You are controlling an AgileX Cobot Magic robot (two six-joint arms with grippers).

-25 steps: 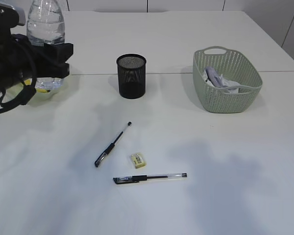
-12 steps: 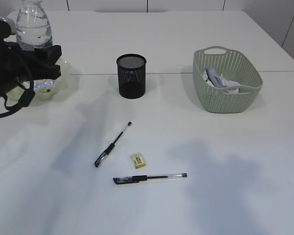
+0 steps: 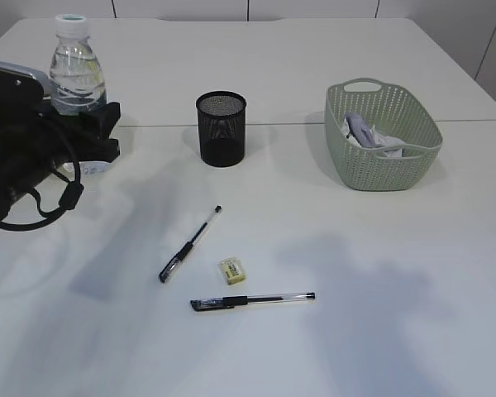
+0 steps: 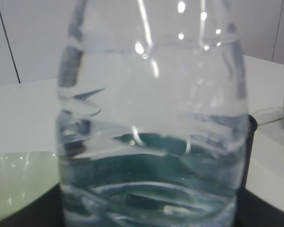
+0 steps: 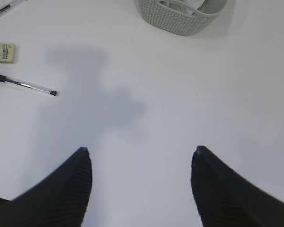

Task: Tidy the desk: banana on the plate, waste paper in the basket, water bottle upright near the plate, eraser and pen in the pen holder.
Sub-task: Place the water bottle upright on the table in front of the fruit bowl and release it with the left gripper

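The left gripper (image 3: 87, 132) grasps the upright bottle (image 3: 75, 73) at the desk's (image 3: 314, 347) far left, apparently by the plate (image 4: 19, 182); next, releasing it; the right gripper (image 5: 141, 156) hangs spread, empty.

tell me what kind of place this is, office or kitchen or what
Most likely an office or lab desk set up for a tidying trial: plain white tables against white wall panels, desk items such as a mesh pen holder, two pens and an eraser, and a basket holding crumpled paper.
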